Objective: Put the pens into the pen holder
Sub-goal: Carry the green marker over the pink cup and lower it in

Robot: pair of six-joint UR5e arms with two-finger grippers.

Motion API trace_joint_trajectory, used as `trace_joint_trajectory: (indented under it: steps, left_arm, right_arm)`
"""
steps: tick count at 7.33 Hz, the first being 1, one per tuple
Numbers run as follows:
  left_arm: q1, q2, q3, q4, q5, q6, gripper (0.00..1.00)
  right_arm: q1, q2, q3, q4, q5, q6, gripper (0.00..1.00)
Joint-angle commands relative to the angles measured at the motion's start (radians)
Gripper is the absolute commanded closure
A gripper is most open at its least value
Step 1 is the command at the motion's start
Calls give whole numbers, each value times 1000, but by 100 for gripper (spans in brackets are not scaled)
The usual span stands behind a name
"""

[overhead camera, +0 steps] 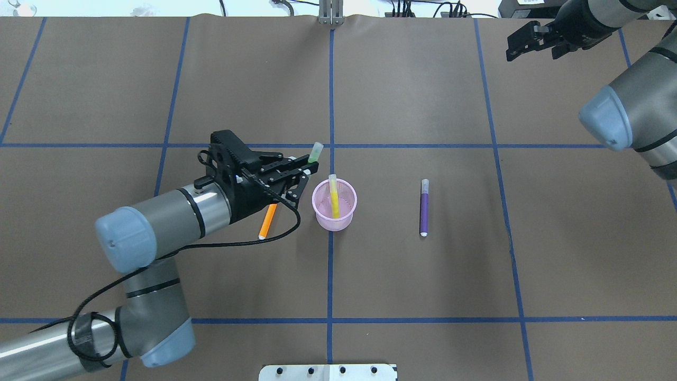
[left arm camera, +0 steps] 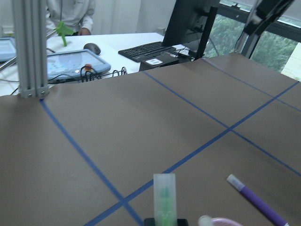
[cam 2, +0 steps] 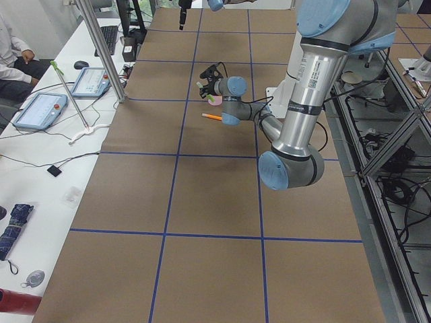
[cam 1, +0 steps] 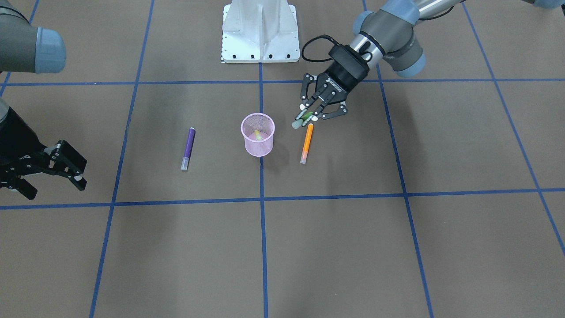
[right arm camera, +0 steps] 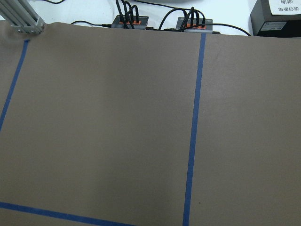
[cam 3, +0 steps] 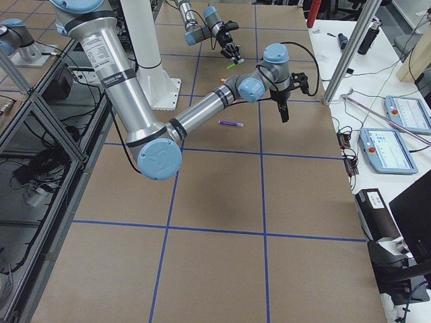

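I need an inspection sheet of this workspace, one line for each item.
Surface: brown table, blue tape grid.
Job's things: pink pen holder holds a yellow pen; orange pen and purple pen lie either side; green pen gripped.
Clutter: nothing seen.
Grippers: left gripper shut on the green pen; right gripper open, empty.
Cables: black cable loops from left wrist.
Surroundings: bench with keyboard, seated person.

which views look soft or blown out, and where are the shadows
Left wrist view: the slim green translucent-capped pen is too close, so soft-edged; the windows are bright. Front-facing view: the pink wire-mesh pen holder casts a faint, soft shadow. Overhead view: washed out white beyond the table's far edge.
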Motion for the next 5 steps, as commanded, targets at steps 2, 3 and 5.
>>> trace_joint_trajectory:
  steps: [2, 3, 5]
  left_arm:
    - [18, -72, 123, -109, 54, 47, 100]
    - [20, -74, 125, -109, 55, 46, 100]
    - [23, -86, 137, -109, 55, 46, 84]
  right_arm:
    - [0, 1, 1, 0, 0, 1, 0]
    - [0, 1, 0, 0, 0, 1, 0]
    - [0, 1, 1, 0, -2, 1, 0]
